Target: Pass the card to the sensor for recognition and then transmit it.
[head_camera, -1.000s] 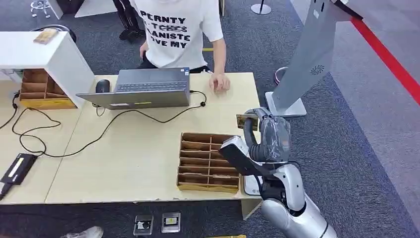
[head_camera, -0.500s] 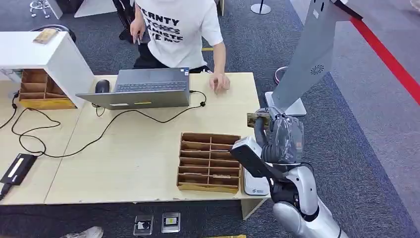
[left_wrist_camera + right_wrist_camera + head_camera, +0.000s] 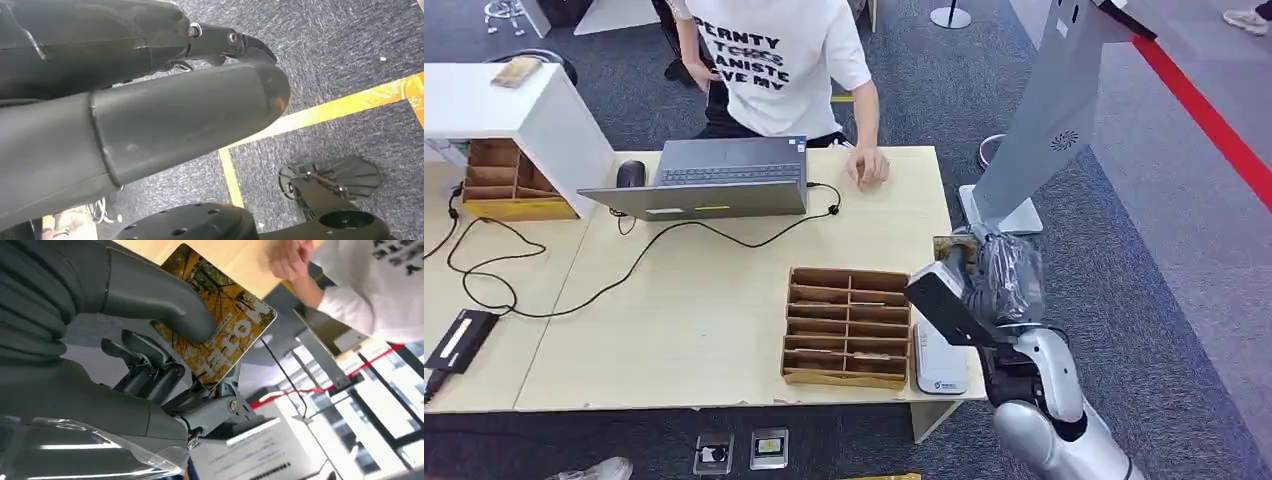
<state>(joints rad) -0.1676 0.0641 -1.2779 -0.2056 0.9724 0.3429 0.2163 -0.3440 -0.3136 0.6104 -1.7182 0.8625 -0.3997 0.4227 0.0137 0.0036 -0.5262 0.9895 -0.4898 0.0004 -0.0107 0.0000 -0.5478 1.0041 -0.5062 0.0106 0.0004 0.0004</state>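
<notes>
The card (image 3: 220, 327), printed with yellow autumn foliage, is pinched between thumb and fingers of the right robot hand (image 3: 150, 340) above the right edge of the light wooden surface (image 3: 704, 300), near a white sensor (image 3: 939, 365). Whether the left robot hand (image 3: 150, 125), over grey carpet, is open cannot be told.

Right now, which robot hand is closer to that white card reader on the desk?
Right. The right robot hand, pinching the card, hovers just above the white reader; the left robot hand hangs down near the carpet.
</notes>
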